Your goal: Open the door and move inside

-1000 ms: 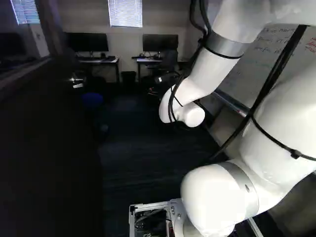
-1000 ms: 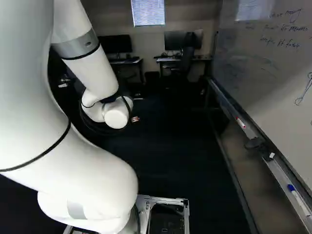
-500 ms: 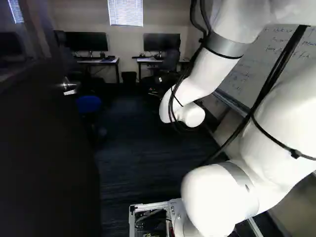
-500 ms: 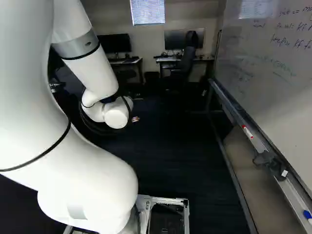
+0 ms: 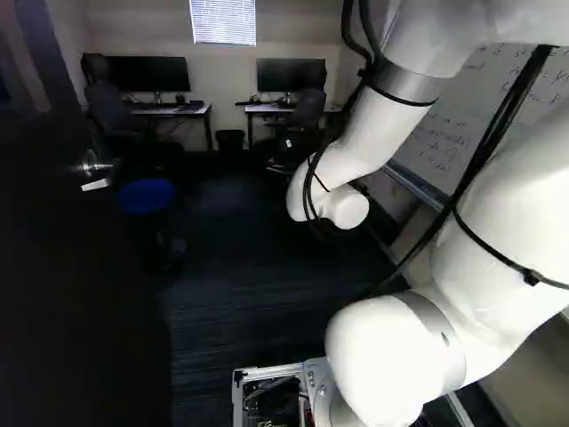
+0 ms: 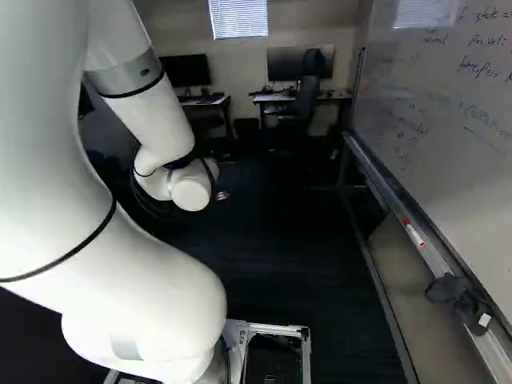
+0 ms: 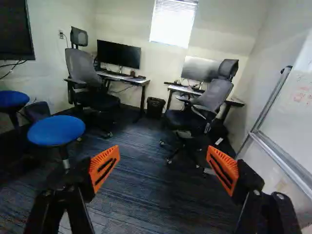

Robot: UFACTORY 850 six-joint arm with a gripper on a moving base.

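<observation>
The door (image 5: pixel 84 294) is open, my empty fingers (image 7: pixel 104 166) wide apart. Going in is my job now: I should roll ahead.

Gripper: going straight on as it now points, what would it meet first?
The open gripper would likely meet a desk or the wall at the room's far end, or perhaps the nearer office chair; depth is unclear.

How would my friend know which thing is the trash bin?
Find the bright window on the far wall. Below it, between two desks with screens, a small black bin stands on the floor. Unlike the chairs nearby, it's boxy and has no backrest.
</observation>
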